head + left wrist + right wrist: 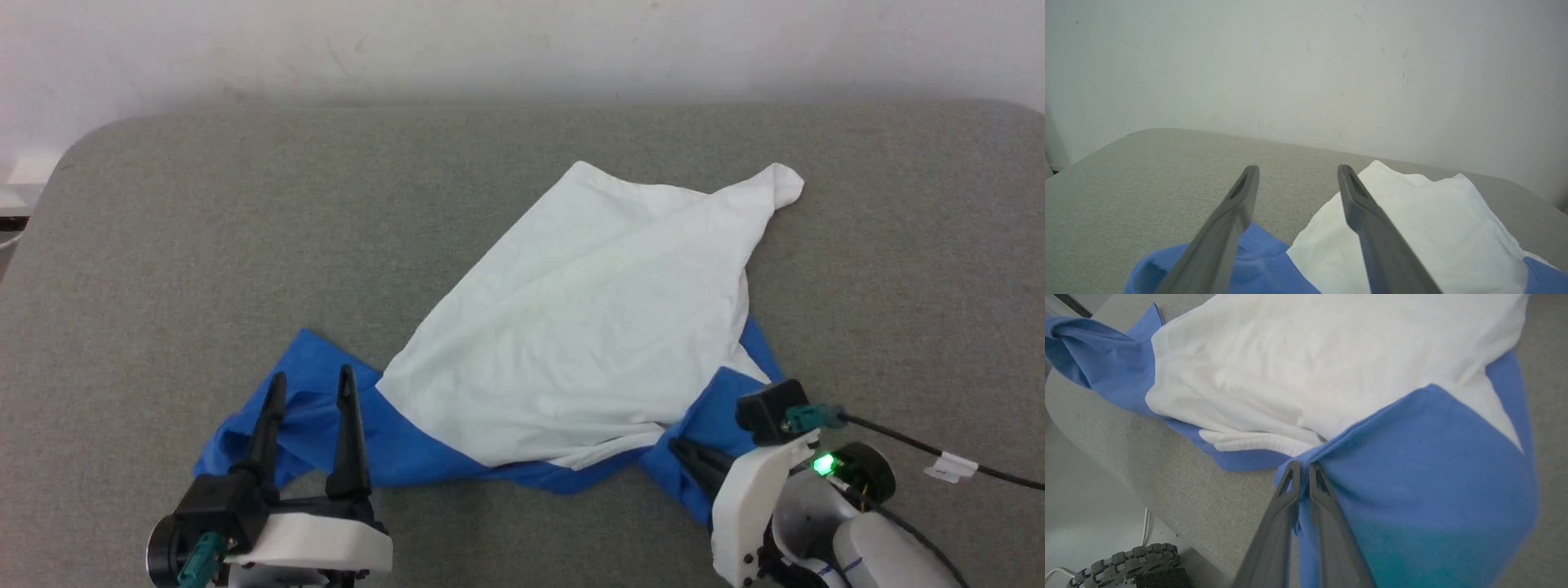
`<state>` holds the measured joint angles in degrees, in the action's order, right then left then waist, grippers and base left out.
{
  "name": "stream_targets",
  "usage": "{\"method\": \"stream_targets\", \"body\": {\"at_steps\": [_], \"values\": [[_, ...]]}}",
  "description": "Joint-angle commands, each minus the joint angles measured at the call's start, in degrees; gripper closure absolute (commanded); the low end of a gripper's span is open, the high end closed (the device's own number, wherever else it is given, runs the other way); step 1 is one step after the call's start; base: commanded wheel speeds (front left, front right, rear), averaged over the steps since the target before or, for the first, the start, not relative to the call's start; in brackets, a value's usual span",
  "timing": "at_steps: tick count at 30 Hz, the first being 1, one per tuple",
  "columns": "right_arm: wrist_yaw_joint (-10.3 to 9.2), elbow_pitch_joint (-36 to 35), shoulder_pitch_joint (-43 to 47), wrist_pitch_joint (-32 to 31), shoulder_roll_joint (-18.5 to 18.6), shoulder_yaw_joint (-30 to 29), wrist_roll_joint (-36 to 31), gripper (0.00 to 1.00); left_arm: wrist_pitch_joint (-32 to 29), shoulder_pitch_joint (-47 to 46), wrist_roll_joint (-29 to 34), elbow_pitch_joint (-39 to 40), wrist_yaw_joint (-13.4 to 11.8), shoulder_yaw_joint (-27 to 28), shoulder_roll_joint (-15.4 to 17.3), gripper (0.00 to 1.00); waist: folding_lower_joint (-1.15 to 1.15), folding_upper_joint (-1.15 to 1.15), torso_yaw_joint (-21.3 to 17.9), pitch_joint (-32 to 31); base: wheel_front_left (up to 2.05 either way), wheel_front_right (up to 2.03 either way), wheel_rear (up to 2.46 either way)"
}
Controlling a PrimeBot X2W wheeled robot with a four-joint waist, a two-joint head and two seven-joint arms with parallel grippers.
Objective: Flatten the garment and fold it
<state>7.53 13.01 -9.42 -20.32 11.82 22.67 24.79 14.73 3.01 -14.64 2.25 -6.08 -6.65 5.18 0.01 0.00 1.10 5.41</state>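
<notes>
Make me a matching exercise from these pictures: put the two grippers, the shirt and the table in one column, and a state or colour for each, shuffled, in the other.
Column one:
1. left gripper
2. right gripper
3. garment
4. table

Column two:
a. grey all over
b. shut on blue cloth
c. white and blue, rumpled
d. fingers wide apart

Pairs: 1-d, 2-b, 3-c, 4-a

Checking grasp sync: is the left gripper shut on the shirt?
No: the left gripper stands open over the blue edge of the shirt, pinching nothing.
</notes>
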Motion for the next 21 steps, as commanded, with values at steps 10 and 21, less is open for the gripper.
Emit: {"method": "stream_targets", "body": {"at_steps": [10, 21], "values": [[-0.04, -4.4, -10.2, 4.3, 4.5, -6.5, -0.5, 1.00, 0.3, -1.7, 2.2, -0.2, 1.8, 1.9, -1.4, 0.00, 0.00, 0.00, -2.1, 1.3, 0.00, 0.00, 0.00], [-0.04, 10.7, -20.0, 5.9, 11.0, -23.0, 2.5, 1.00, 0.3, -7.3, 2.8, -1.1, 3.5, 0.1, -2.2, 0.00, 0.00, 0.00, 0.3, 8.4, 0.00, 0.00, 0.00]]}}
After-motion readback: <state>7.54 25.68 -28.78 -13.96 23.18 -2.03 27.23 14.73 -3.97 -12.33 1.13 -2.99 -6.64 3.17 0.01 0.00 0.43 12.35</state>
